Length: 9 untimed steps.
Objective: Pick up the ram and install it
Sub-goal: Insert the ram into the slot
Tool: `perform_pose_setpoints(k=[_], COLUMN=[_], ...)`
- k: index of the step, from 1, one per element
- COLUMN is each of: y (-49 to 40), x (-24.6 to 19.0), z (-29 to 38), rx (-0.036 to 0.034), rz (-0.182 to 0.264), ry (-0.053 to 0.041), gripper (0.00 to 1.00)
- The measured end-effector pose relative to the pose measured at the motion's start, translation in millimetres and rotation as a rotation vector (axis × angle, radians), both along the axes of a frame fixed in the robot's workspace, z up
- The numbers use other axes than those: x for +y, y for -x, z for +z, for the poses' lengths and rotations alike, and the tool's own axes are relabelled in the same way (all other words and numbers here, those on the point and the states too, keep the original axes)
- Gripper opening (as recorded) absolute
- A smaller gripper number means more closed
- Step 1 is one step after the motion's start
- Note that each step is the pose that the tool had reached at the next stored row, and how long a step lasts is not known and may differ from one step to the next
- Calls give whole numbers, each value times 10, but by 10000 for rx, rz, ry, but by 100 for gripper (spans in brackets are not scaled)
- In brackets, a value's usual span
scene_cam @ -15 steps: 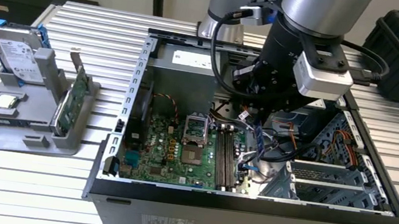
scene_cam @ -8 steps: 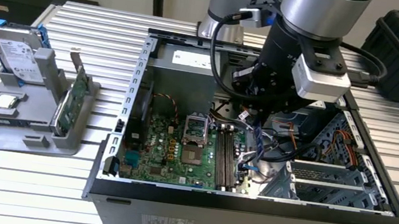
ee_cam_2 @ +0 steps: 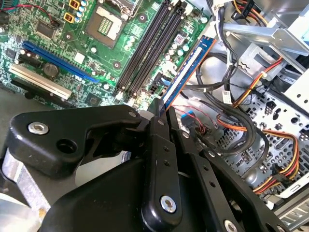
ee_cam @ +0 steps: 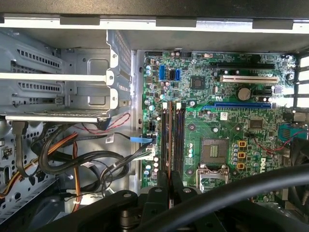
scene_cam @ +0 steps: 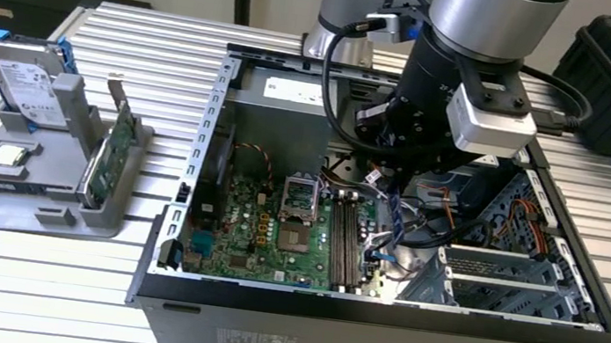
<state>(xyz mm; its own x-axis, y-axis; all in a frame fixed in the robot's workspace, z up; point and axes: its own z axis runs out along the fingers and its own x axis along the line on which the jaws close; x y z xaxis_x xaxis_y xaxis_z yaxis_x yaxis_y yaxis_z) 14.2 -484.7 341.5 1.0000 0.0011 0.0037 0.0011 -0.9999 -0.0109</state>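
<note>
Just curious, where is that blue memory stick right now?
The ram is pinched edge-on in the gripper, held inside the open case beside the motherboard's long black slots.

Open computer case [scene_cam: 381, 315] on worktop [scene_cam: 32, 277]; motherboard [scene_cam: 262, 228] inside; parts holder [scene_cam: 32, 180] beside case, toward the exterior view's left.

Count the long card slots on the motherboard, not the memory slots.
3, lying parallel in the first wrist view: a black slot, a white slot and a blue slot. The black cable may hide others. The gripper holds the ram.
</note>
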Motion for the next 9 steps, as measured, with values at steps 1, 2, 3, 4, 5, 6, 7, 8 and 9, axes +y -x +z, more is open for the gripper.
perform_pose_setpoints(k=[1,2,3,4,5,6,7,8,9], y=[0,0,0,0,0,0,0,0,0], x=[0,0,0,0,0,0,0,0,0], z=[0,0,0,-1,-1,-1,-1,-1,-2], rx=[0,0,0,0,0,0,0,0,0], rz=[1,0,1,0,0,1,0,1,0], ry=[1,0,0,0,0,1,1,1,1], gripper=[0,0,0,0,0,0,0,0,0])
